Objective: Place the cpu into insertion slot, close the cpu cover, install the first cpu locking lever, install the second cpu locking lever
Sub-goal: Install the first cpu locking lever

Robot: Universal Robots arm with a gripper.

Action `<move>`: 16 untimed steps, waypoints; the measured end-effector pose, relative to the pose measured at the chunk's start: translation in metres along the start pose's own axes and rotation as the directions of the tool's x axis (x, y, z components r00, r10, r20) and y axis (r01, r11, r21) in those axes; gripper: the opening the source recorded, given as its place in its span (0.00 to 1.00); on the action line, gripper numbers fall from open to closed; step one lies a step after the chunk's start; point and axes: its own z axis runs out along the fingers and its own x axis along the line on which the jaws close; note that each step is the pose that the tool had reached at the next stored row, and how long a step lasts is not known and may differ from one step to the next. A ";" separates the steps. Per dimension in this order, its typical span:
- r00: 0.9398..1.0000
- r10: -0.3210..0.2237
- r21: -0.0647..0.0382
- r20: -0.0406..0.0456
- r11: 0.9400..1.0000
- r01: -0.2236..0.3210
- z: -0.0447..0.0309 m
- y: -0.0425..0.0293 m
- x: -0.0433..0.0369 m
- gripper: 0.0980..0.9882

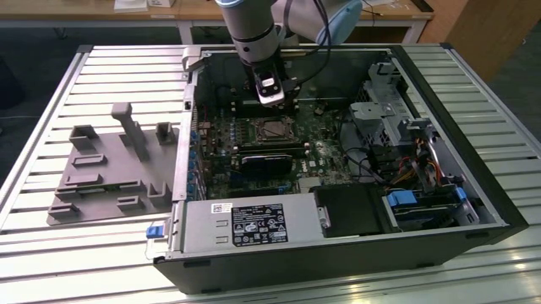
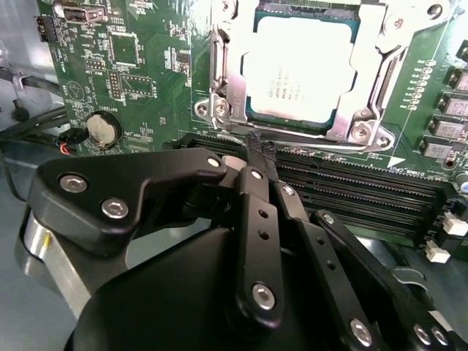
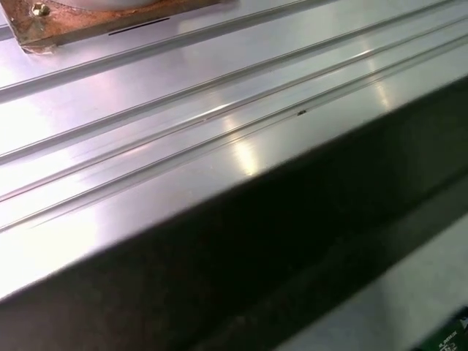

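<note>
Inside the open computer case (image 1: pixel 439 209), the gripper (image 2: pixel 257 150) hangs with its black fingers (image 2: pixel 256 219) pressed together, holding nothing, just beside the insertion slot (image 2: pixel 219 110). The second wrist view shows the cpu (image 2: pixel 296 69) seated in that slot, framed by the closed cpu cover (image 2: pixel 365 95); the exterior view shows the grey fixture tray (image 1: pixel 110 183) beside the case.

No print on the cpu (image 2: pixel 300 69) or labels can be read.

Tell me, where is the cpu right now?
In the second wrist view, the cpu sits in the insertion slot on the green board, beyond the gripper.
</note>
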 end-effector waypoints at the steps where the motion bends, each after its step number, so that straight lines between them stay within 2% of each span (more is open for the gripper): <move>1: 1.000 0.000 0.000 0.000 1.000 0.000 0.0002 -0.0003 -0.0002 0.00; 16: 1.000 0.001 0.000 0.000 1.000 -0.001 0.0022 -0.0029 -0.0042 0.00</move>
